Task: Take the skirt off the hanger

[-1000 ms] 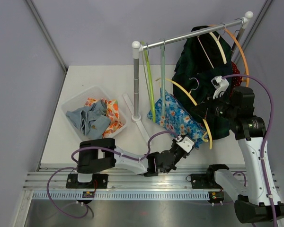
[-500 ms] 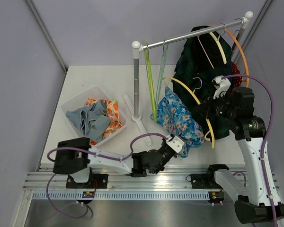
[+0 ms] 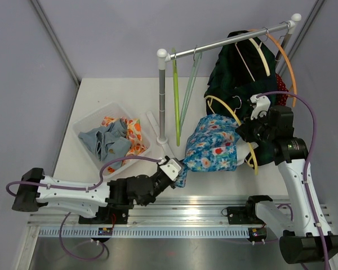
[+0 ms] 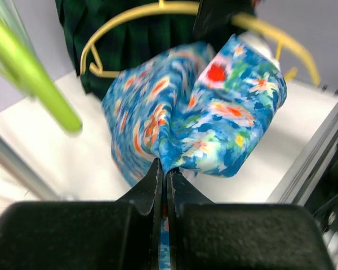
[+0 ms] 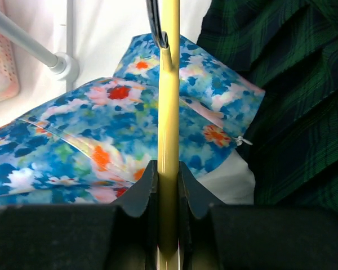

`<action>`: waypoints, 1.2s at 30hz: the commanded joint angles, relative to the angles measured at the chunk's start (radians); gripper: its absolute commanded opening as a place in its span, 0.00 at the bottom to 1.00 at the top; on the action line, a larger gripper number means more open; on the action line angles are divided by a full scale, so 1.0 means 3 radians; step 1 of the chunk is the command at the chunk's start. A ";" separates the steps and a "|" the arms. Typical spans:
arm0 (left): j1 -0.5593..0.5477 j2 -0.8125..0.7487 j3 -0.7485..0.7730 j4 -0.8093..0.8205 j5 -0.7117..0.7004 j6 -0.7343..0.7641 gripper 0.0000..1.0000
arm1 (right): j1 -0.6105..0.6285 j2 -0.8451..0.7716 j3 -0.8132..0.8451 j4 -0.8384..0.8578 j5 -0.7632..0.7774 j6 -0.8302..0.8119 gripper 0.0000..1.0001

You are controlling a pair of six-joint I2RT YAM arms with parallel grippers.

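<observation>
The skirt [image 3: 214, 149] is blue with a flower print. It stretches from the yellow hanger [image 3: 249, 158] leftward and down toward the table's near edge. My left gripper [image 3: 177, 171] is shut on the skirt's lower edge, and the cloth [image 4: 203, 118] fans out from its closed jaws [image 4: 164, 169]. My right gripper [image 3: 243, 134] is shut on the yellow hanger's bar [image 5: 169, 101], holding it off the rack, with the skirt [image 5: 101, 129] lying under and beside it. One end of the skirt still sits at the hanger.
A clothes rack [image 3: 225, 42] stands at the back with a dark green plaid garment [image 3: 236, 79], an orange hanger [image 3: 286, 62] and green hangers [image 3: 177, 95]. A clear bin [image 3: 84, 126] of clothes sits at the left. The rack's post [image 3: 162, 101] stands mid-table.
My left arm has swung left and pulled the skirt's edge left and up. The skirt has stretched out sideways from the hanger. The right gripper has shifted slightly.
</observation>
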 commanded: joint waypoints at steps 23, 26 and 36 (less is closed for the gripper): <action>0.0274 -0.1048 -0.0606 -0.0524 -0.0281 -0.0136 0.00 | -0.0037 0.0106 0.0201 0.0289 -0.0465 -0.0486 0.00; 0.0372 -0.0797 -0.0703 -0.0227 -0.0091 -0.0274 0.00 | -0.0037 0.0116 0.0318 0.0217 -0.0491 -0.0415 0.00; 0.0439 -0.0719 -0.0494 -0.0557 0.0441 -0.0484 0.99 | -0.0021 0.0525 0.1452 -0.0110 -0.0123 -0.0164 0.00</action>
